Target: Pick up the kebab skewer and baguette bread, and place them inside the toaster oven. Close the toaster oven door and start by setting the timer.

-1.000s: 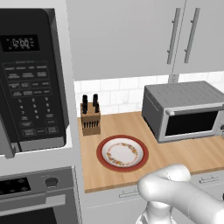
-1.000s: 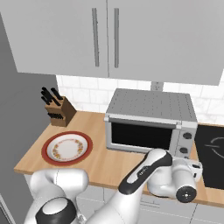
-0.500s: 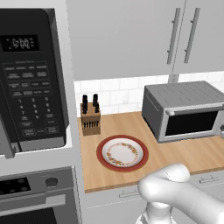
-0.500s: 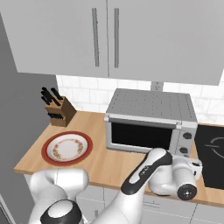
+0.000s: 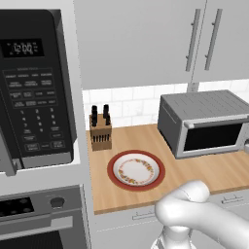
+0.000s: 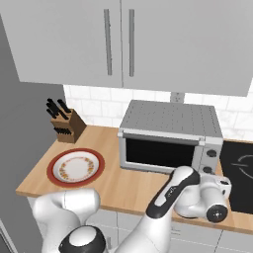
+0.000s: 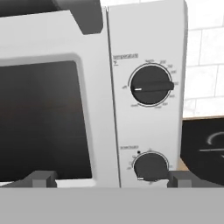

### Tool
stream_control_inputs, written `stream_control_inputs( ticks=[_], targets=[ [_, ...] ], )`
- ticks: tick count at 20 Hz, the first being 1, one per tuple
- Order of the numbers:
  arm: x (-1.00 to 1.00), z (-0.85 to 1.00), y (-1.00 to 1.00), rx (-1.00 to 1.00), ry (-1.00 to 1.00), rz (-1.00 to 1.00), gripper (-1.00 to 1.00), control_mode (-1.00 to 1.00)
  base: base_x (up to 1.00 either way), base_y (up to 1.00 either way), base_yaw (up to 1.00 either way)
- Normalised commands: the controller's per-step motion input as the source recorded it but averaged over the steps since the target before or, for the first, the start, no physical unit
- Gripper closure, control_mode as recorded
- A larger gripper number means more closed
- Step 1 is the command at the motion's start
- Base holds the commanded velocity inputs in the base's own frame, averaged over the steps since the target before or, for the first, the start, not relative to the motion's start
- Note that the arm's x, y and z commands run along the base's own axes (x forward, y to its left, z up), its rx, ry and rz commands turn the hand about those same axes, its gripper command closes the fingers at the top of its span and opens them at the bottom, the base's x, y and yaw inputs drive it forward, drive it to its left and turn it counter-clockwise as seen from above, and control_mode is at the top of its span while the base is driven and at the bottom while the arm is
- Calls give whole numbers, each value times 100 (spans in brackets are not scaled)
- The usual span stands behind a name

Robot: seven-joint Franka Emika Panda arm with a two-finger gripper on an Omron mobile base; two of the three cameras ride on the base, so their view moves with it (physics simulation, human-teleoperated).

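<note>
Two fingertips wide apart, hand (image 7: 107, 178) empty | faces toaster oven (image 7: 144, 52) dial panel | door (image 7: 41, 118) shut

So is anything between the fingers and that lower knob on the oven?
Nothing visible. In the hand view the open fingers sit just in front of the toaster oven, with the lower knob close ahead.

Setting: a home kitchen, which we read from its fittings. We list a wooden counter (image 5: 146, 141) backed by white tiles (image 5: 131, 99); grey wall cabinets (image 6: 99, 42) with bar handles; a black microwave (image 5: 34, 87) with keypad above a built-in oven (image 5: 39, 219); a toaster oven (image 6: 170, 136) with two dials; a knife block (image 6: 66, 126); a patterned plate (image 5: 136, 170); a black cooktop (image 6: 239, 173).
</note>
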Motion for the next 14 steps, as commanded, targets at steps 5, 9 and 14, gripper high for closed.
stream_control_inputs(
  ticks=[5,9,14],
  targets=[
    [20,-17,-5,0,0,3,-100,-100,0,0,0],
    [18,-18,-5,0,0,2,-100,-100,0,0,0],
    [21,-7,-10,0,0,2,-100,-100,0,0,0]
  ],
)
